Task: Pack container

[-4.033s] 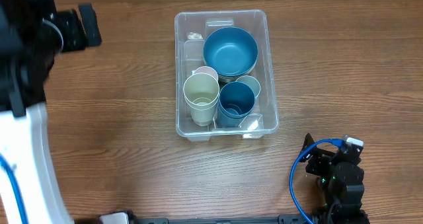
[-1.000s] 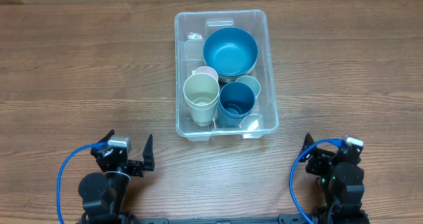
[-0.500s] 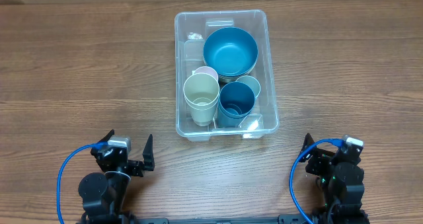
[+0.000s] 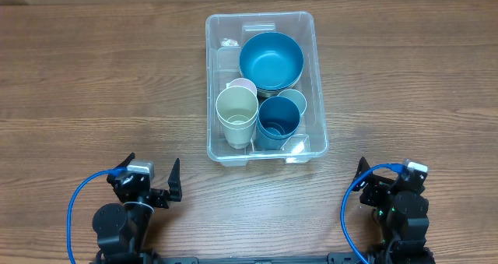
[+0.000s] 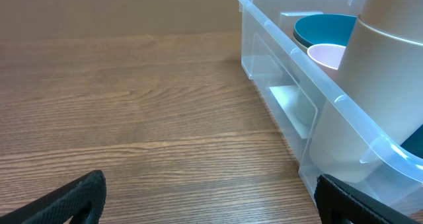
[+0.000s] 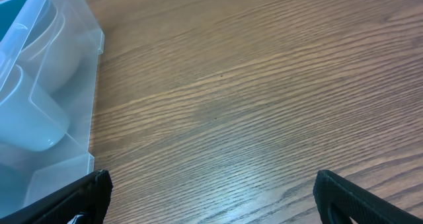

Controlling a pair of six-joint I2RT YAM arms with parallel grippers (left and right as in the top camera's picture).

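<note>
The clear plastic container (image 4: 318,85) stands at the table's centre back. It holds a blue bowl (image 4: 271,59), a cream cup (image 4: 236,113), a dark blue cup (image 4: 278,121), a pink cup (image 4: 243,86) and a pale blue cup (image 4: 295,100). My left gripper (image 4: 152,183) rests open and empty at the front left, below the container's left corner (image 5: 317,125). My right gripper (image 4: 385,182) rests open and empty at the front right, with the container's corner (image 6: 66,85) at its left.
The wooden table (image 4: 101,85) surrounds the container on all sides. Blue cables loop from both arm bases (image 4: 78,209) (image 4: 346,213) at the front edge.
Four seconds ago the left arm was raised at the far left; it has come down to its rest at the front left. Nothing has moved in the last second.
</note>
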